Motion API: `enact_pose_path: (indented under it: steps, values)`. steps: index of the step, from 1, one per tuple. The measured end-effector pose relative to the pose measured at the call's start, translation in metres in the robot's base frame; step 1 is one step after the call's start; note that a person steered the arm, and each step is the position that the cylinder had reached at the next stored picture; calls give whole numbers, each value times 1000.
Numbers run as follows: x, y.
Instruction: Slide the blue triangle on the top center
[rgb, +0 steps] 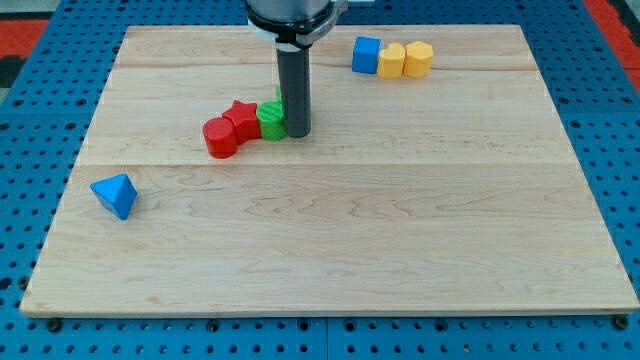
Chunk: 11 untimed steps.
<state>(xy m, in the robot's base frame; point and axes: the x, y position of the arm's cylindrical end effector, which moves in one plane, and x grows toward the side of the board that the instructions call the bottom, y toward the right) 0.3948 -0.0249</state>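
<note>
The blue triangle (114, 194) lies near the board's left edge, below the middle. My tip (298, 133) rests on the board at upper centre, far to the triangle's upper right. It touches the right side of a green block (270, 120). A second green block behind the rod is mostly hidden.
A red star block (241, 119) and a red cylinder (220, 137) sit in a row left of the green block. A blue cube (366, 54) and two yellow blocks (392, 60) (418, 59) line up at the top right. The wooden board (400, 230) lies on a blue pegboard.
</note>
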Motion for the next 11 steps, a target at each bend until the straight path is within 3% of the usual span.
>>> enact_pose_path:
  steps: [1,2,3,5,8,11]
  values:
    - [106,1]
    - [191,-88]
    - [180,-189]
    - [69,-213]
    - [29,-235]
    - [-93,-240]
